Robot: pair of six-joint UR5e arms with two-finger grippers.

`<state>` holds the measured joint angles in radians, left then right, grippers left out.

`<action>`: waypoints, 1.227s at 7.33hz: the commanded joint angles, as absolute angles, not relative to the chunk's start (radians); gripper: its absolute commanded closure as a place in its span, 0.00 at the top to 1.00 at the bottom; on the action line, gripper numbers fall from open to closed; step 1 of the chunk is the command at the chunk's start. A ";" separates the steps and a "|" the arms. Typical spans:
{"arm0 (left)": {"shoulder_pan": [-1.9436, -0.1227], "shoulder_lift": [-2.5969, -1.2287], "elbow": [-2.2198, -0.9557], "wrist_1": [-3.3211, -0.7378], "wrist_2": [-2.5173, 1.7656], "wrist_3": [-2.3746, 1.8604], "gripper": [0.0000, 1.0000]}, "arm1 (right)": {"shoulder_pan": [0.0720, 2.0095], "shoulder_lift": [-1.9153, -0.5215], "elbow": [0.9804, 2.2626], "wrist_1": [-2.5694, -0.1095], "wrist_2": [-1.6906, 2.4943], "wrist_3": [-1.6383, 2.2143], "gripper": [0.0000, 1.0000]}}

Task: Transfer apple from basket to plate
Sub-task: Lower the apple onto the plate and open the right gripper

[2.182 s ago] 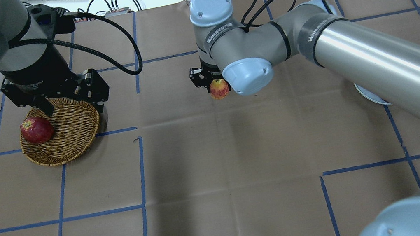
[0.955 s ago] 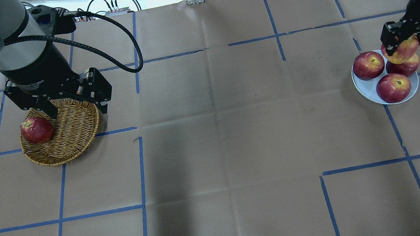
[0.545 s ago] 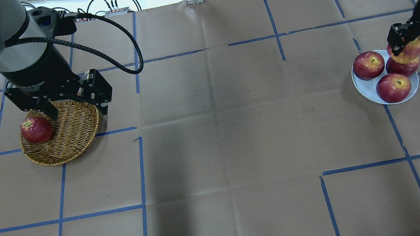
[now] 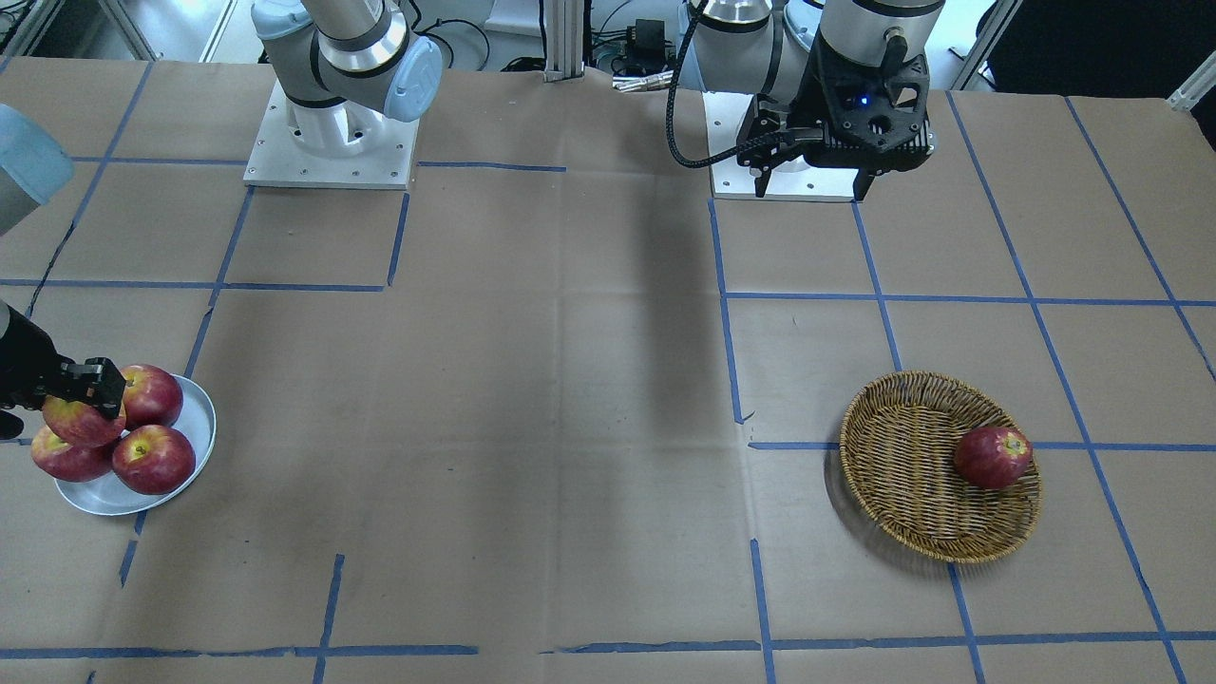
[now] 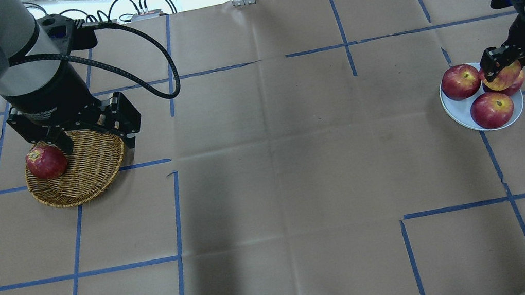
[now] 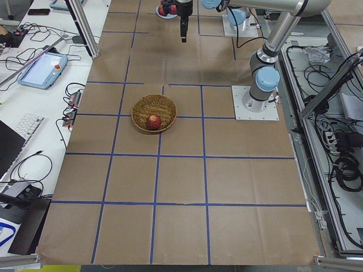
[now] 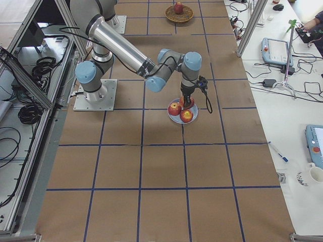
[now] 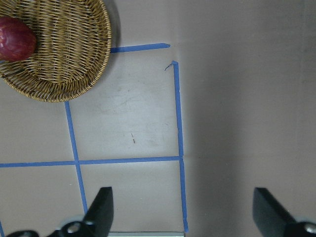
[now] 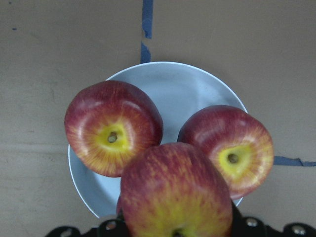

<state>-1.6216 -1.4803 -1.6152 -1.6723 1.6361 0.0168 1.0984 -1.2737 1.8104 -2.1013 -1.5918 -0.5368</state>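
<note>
My right gripper [image 5: 502, 66] is shut on the paler, yellow-streaked apple [image 5: 505, 78] and holds it just over the silver-grey plate [image 5: 464, 118]. The apple sits low against the darker apples there. In the right wrist view the apple [image 9: 175, 192] fills the bottom, above the plate [image 9: 168, 81]. In the front view the apple [image 4: 81, 421] is at the far left over the plate [image 4: 198, 418]. My left gripper [image 5: 93, 139] is open and empty, high above the wicker basket [image 5: 85, 181], and also shows in the left wrist view [image 8: 182, 212].
Three darker red apples lie on the plate [image 5: 461, 81] [image 5: 492, 109] [image 5: 517, 84]. One dark red apple [image 5: 46, 161] lies in the basket's left part and also shows in the left wrist view [image 8: 15, 38]. Brown paper with blue tape lines covers the table.
My right arm has carried the paler apple from the table's middle to the plate and still holds it just over the plate. The left arm has barely moved.
</note>
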 commanded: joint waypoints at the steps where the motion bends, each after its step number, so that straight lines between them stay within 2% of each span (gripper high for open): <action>1: -1.621 -1.480 -1.615 -1.672 1.635 0.017 0.99 | 1.098 -1.272 1.821 -2.102 -1.592 -0.537 1.00; 4: -1.621 -1.482 -1.615 -1.672 1.637 0.018 0.99 | 1.100 -1.317 1.774 -2.068 -1.601 -0.534 1.00; 7: -1.621 -1.482 -1.615 -1.671 1.638 0.020 0.99 | 1.143 -1.440 1.610 -1.704 -1.589 -0.487 1.00; 9: -1.620 -1.480 -1.615 -1.672 1.640 0.020 0.99 | 1.285 -1.520 1.583 -1.599 -1.595 -0.346 1.00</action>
<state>-1.6204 -1.4813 -1.6153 -1.6710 1.6385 0.0197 1.1995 -1.4699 1.6014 -1.6707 -1.5913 -0.4296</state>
